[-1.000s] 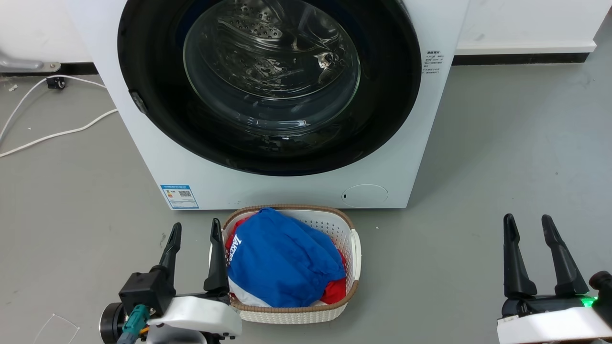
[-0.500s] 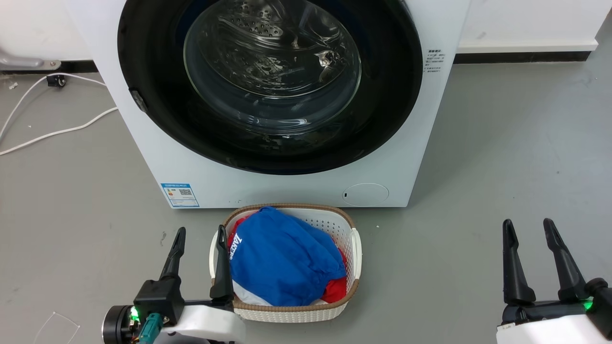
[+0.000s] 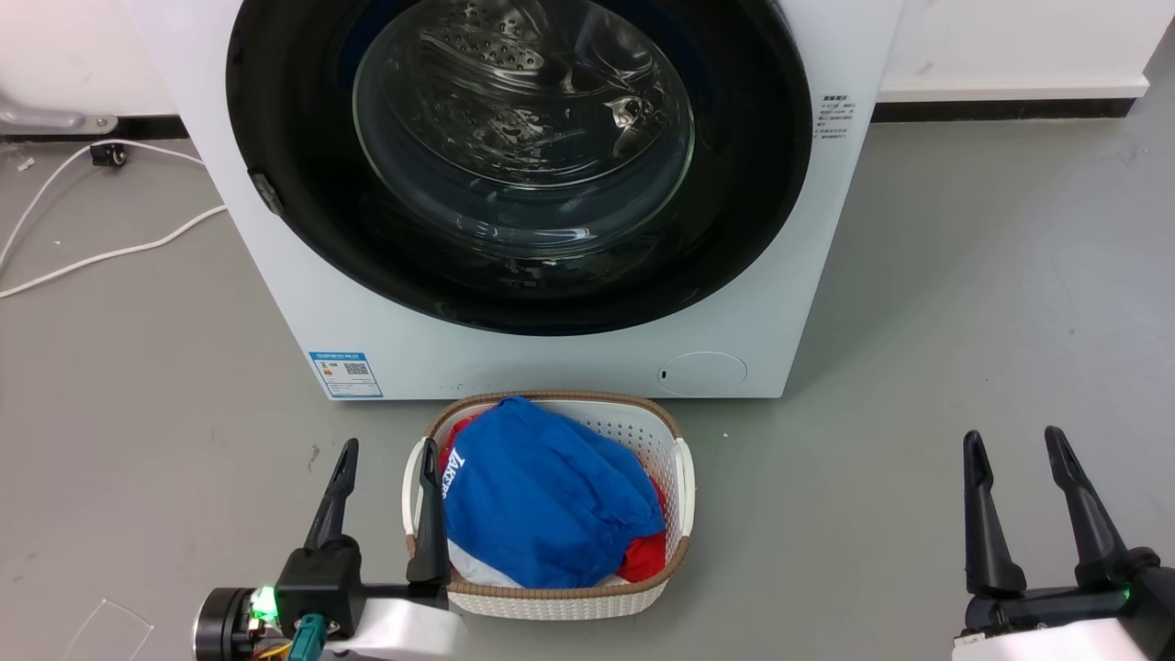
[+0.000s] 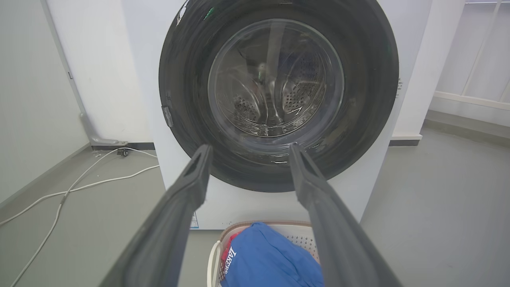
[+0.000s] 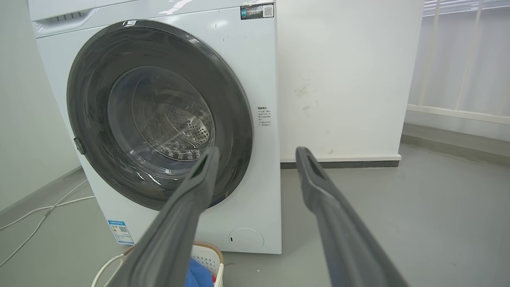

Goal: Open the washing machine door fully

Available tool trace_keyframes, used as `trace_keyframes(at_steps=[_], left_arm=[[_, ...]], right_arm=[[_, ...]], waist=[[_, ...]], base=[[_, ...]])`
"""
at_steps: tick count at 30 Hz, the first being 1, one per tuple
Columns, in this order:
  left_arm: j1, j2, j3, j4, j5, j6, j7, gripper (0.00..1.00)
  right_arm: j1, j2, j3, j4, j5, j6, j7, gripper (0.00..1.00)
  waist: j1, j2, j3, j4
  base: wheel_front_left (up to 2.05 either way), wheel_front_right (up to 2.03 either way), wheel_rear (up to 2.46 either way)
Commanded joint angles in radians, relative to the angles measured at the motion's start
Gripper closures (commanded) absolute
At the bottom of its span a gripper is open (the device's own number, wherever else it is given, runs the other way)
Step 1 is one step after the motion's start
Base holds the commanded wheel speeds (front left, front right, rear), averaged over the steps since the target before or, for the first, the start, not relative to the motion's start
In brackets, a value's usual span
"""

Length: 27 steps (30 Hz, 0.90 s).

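As seen from the head camera, I log one washing machine point(image 3: 303, 303), white, standing on the grey floor point(image 3: 964, 303) with its front turned toward the rig. One washing machine door point(image 3: 519, 165): round, glossy black, with a glass bowl at its centre. It lies flat against the machine's front and faces me, and being round it shows no long axis. One small grey tab point(image 3: 266, 195) sits on its left rim. One blue label point(image 3: 346, 375) is low on the left, one round hatch point(image 3: 702, 374) low on the right. One white basket point(image 3: 681, 477) stands on the floor just before the machine, holding a blue garment point(image 3: 542, 496) over red cloth point(image 3: 643, 555). One white cable point(image 3: 110, 252) trails on the floor at left. Left tool point(image 3: 388, 450), lower left: two fingers apart with nothing between them. Its inner finger is just beside the basket's left rim, and I cannot tell whether they touch. Right tool point(image 3: 1012, 436), lower right: two fingers spread, empty, well apart from basket and machine.

Left wrist camera: left tool point(image 4: 250, 146) is aimed at the lower half of the door point(image 4: 279, 79), fingers wide apart, holding nothing, short of the machine. The door is closed, with one perforated drum point(image 4: 295, 99) visible through the glass. Basket point(image 4: 239, 228) and blue garment point(image 4: 271, 259) lie below the fingers.

Right wrist camera: right tool point(image 5: 258, 149) is aimed near the machine's right front edge point(image 5: 263, 79), fingers spread, empty, touching nothing. The door point(image 5: 159, 115) is seen at an angle, flush with the front panel. Label point(image 5: 119, 231), hatch point(image 5: 246, 239) and a corner of the basket point(image 5: 207, 255) sit at the bottom.
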Motion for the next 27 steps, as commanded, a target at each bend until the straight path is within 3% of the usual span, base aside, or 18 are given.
trace_keyframes(at_steps=[1,27], left_arm=[[0.013,-0.001,0.002,0.001,0.021,0.001,-0.007,0.0],[0.014,-0.005,0.009,0.019,-0.002,0.0,-0.009,0.0]], right_arm=[[0.011,0.003,0.0,-0.006,-0.021,0.0,-0.007,0.0],[0.013,0.003,-0.001,0.021,0.016,0.0,-0.009,0.0]], waist=[[0.0,0.0,0.0,-0.001],[0.0,0.0,0.001,0.001]], base=[[0.0,0.0,0.0],[0.0,0.0,0.0]])
